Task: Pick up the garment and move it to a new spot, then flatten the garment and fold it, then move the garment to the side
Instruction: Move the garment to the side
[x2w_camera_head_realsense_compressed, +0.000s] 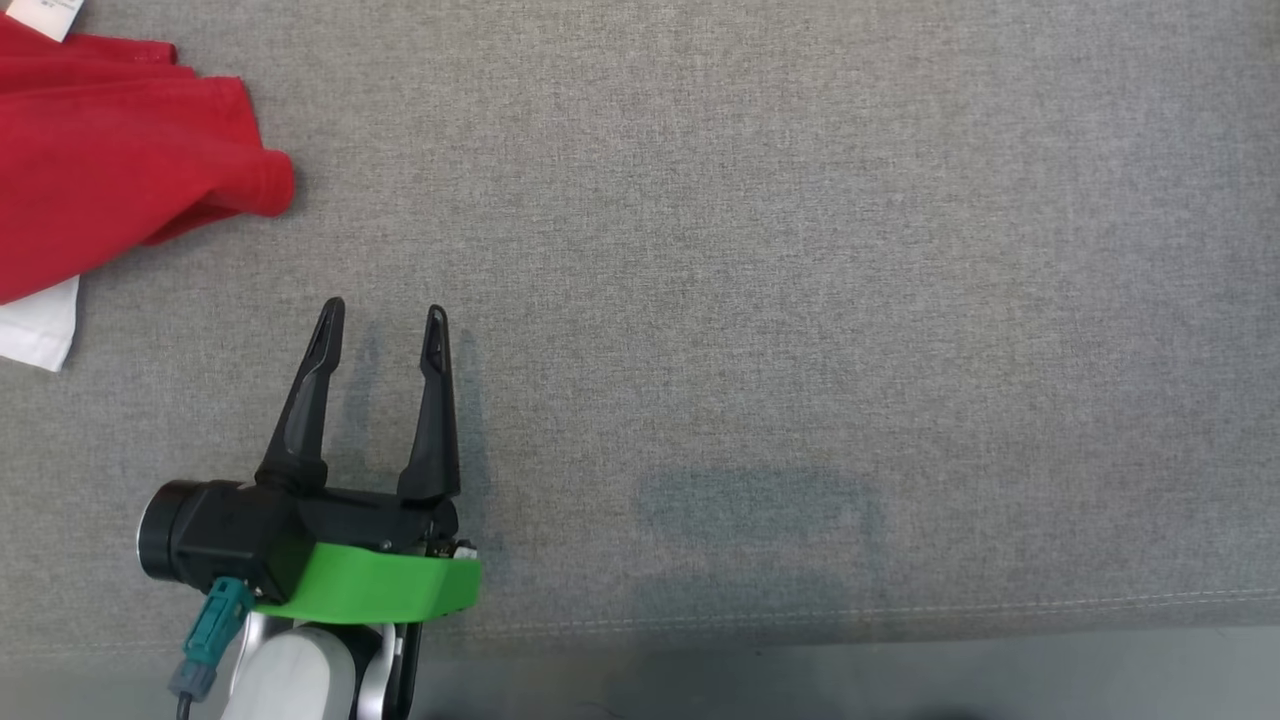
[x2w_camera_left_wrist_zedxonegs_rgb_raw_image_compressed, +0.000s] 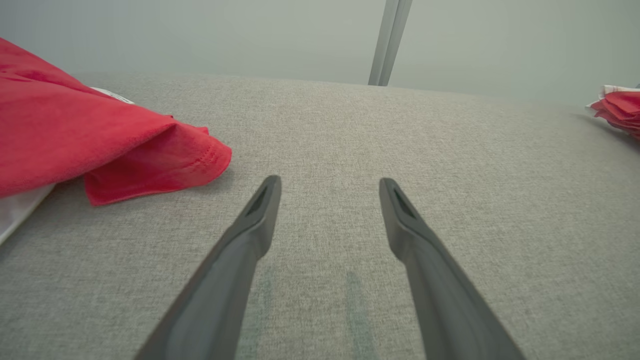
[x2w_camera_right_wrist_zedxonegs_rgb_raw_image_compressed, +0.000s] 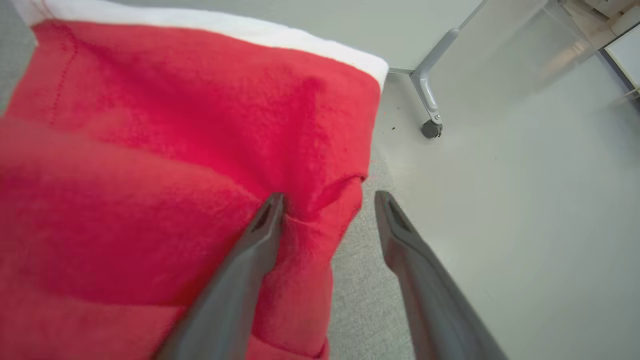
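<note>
Apparently the danger now is at the table edge. The red garment (x2w_camera_head_realsense_compressed: 110, 170) lies at the far left of the grey cloth-covered table (x2w_camera_head_realsense_compressed: 800, 300). It seems to be folded in layers, with a white layer (x2w_camera_head_realsense_compressed: 40, 330) showing under it. In the right wrist view another red garment is just beside the edge, with the floor (x2w_camera_right_wrist_zedxonegs_rgb_raw_image_compressed: 525, 210) below. The right gripper (x2w_camera_right_wrist_zedxonegs_rgb_raw_image_compressed: 330, 196) is well open and has hold of nothing, but one finger (x2w_camera_right_wrist_zedxonegs_rgb_raw_image_compressed: 250, 250) lies against the red cloth and a small fold sits between the two fingers. If this gripper pulls away low or sideways, I think the finger could catch that fold and drag it. That would spoil the folding or pull the garment over the edge. The left gripper (x2w_camera_head_realsense_compressed: 385, 310) is fully open and empty, over bare table near the left garment's corner. A careless sweep from it could also push that corner out of shape.
</note>
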